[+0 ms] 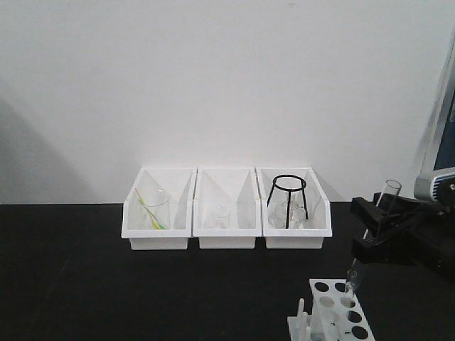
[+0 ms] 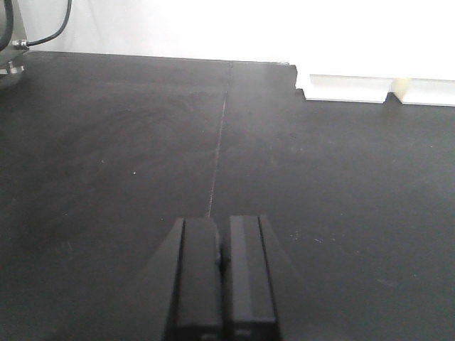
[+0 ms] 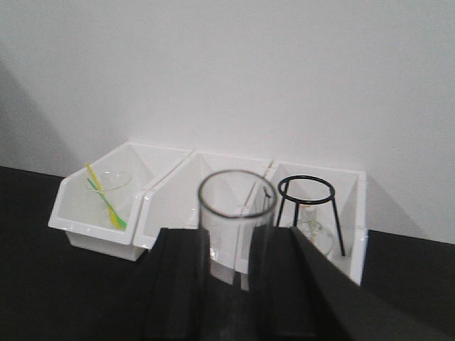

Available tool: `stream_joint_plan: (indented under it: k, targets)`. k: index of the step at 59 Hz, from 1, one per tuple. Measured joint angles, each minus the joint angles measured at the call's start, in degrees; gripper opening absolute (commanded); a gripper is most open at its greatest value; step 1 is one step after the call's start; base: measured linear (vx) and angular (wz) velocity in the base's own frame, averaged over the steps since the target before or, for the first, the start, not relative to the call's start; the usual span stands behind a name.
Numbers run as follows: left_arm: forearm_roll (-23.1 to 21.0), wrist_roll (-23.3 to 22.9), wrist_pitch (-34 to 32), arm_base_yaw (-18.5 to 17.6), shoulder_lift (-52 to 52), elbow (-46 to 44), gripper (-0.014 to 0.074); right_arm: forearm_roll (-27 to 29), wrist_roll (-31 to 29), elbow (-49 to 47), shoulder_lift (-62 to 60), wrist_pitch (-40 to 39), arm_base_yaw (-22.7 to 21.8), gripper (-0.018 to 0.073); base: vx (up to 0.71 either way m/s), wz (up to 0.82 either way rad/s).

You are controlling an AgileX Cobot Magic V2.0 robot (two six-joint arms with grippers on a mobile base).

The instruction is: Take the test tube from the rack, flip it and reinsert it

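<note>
Test tube (image 1: 388, 196), rim up and leaning, is pinched in the right hand (image 1: 368, 229), its round end at a back hole of the rack (image 1: 337, 309); whether it has entered, I cannot tell. Lowered at this slant, it could catch the hole's edge, tip the rack or slip. The left hand (image 2: 222, 234) hangs over the bench (image 2: 106, 156), fingers together, empty.

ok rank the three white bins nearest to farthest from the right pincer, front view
1. bin with the black stand, rightmost, closest to the right pincer
2. middle bin, centre
3. bin with the green stick, leftmost, farthest
</note>
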Motion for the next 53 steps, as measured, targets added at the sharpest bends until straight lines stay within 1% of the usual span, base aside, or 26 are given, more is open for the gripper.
stream_joint_plan:
  k: [5,10,17,21,25,30,36,38,41,47,53]
  targets:
    - [0.0,0.0,0.0,0.0,0.0,0.0,-0.0006,-3.2,1.7,0.0,1.3,-1.2,0.0,0.0041,0.00,0.00]
    - [0.0,0.0,0.0,0.0,0.0,0.0,-0.0006,-8.1,3.0,0.0,1.8,-1.9,0.0,0.0041,0.00,0.00]
    - [0.0,0.0,0.0,0.0,0.0,0.0,-0.0006,-13.5,5.9,0.0,2.0,-3.1,0.0,0.0041,0.00,0.00]
    - [0.0,0.0,0.0,0.0,0.0,0.0,-0.0006,-15.3,6.7,0.0,2.0,-3.4,0.0,0.0041,0.00,0.00]
    - [0.0,0.0,0.0,0.0,0.0,0.0,-0.0006,-15.5,7.0,0.4,2.0,-4.0,0.0,0.0041,0.00,0.00]
    - [0.0,0.0,0.0,0.0,0.0,0.0,-0.0006,-14.0,6.3,3.0,2.0,-5.6,0.0,0.0041,0.00,0.00]
    - [0.0,0.0,0.0,0.0,0.0,0.0,-0.0006,-9.7,-0.2,7.1,2.2,-6.4,0.0,0.0041,0.00,0.00]
    - [0.0,0.0,0.0,0.0,0.0,0.0,-0.0006,-7.1,-3.0,8.0,2.3,-6.8,0.0,0.0041,0.00,0.00]
    - [0.0,0.0,0.0,0.0,0.0,0.0,-0.0006,-3.9,-5.4,8.5,2.3,-7.5,0.0,0.0041,0.00,0.00]
    - [0.0,0.0,0.0,0.0,0.0,0.0,-0.0006,1.4,-8.1,8.6,2.3,-8.8,0.0,0.0041,0.00,0.00]
    - [0.0,0.0,0.0,0.0,0.0,0.0,-0.0006,3.2,-8.7,8.6,3.2,-10.7,0.0,0.0041,0.00,0.00]
